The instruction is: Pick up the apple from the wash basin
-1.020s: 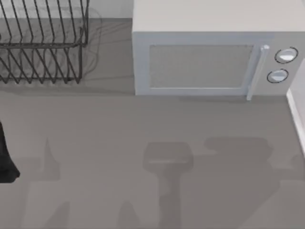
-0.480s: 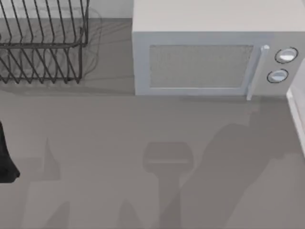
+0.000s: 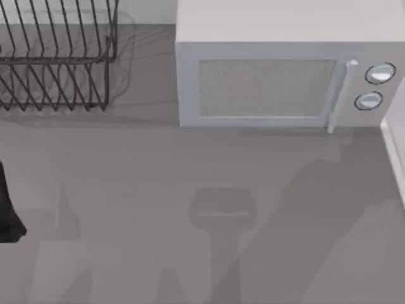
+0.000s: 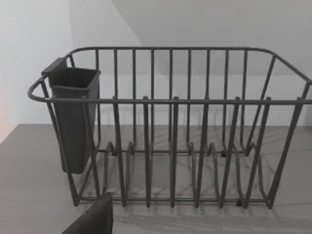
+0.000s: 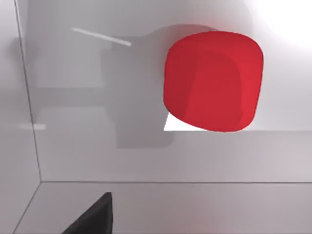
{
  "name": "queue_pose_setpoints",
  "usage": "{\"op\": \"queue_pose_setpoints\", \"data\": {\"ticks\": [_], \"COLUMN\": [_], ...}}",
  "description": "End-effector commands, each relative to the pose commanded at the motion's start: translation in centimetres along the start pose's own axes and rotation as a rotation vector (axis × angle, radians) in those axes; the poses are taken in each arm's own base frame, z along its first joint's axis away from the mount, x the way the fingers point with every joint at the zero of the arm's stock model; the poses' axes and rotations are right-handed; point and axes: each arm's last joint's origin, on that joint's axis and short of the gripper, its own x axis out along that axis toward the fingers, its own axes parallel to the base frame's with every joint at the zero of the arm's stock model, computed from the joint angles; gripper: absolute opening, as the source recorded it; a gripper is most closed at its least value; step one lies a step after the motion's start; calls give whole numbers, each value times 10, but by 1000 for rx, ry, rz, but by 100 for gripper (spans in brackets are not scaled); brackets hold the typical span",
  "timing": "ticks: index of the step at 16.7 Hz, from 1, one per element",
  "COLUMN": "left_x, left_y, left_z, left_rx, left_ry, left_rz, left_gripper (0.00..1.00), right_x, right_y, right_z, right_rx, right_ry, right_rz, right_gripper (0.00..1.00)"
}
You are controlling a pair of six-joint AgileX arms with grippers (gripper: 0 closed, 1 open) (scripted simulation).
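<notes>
The apple (image 5: 213, 80) is a smooth bright-red rounded lump lying on the pale floor of the wash basin (image 5: 97, 161), close to one of its walls. My right gripper (image 5: 92, 217) hangs above the basin floor, with a dark part of it at the edge of the right wrist view, apart from the apple. My left arm (image 3: 7, 212) is parked at the table's left edge in the top view. A dark part of my left gripper (image 4: 95, 219) faces the dish rack.
A white microwave (image 3: 272, 82) stands at the back middle to right, its door closed. A black wire dish rack (image 3: 57, 57) with a dark cutlery cup (image 4: 73, 117) stands at the back left. A white edge (image 3: 395, 155) runs along the far right.
The broad shadow on the table's right side has stretched up toward the microwave's front corner. My left arm, the rack and the microwave have not moved.
</notes>
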Motion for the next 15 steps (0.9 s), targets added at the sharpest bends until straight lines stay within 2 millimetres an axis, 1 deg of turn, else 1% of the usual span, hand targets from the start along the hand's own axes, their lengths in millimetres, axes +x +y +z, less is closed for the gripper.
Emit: {"op": "queue_pose_setpoints", "data": {"ticks": [2, 5, 8, 10, 11, 12, 15], "left_x": [0, 0, 0, 0, 0, 0, 0], "left_y": [0, 0, 0, 0, 0, 0, 0], "left_z": [0, 0, 0, 0, 0, 0, 0], "left_rx": [0, 0, 0, 0, 0, 0, 0], "left_ry": [0, 0, 0, 0, 0, 0, 0], "left_rz": [0, 0, 0, 0, 0, 0, 0], "left_gripper": [100, 100, 100, 100, 100, 100, 100], "right_x": [20, 66, 114, 137, 144, 147, 147], "right_y": [-1, -3, -3, -3, -2, -2, -2], "right_z": [3, 8, 6, 2, 0, -1, -1], "right_rx": [1, 2, 3, 4, 4, 4, 4], "right_ry": [5, -7, -20, -10, -5, -2, -2], "right_rz": [1, -2, -5, -3, -1, 0, 0], "right_gripper": [100, 100, 100, 100, 100, 100, 100]}}
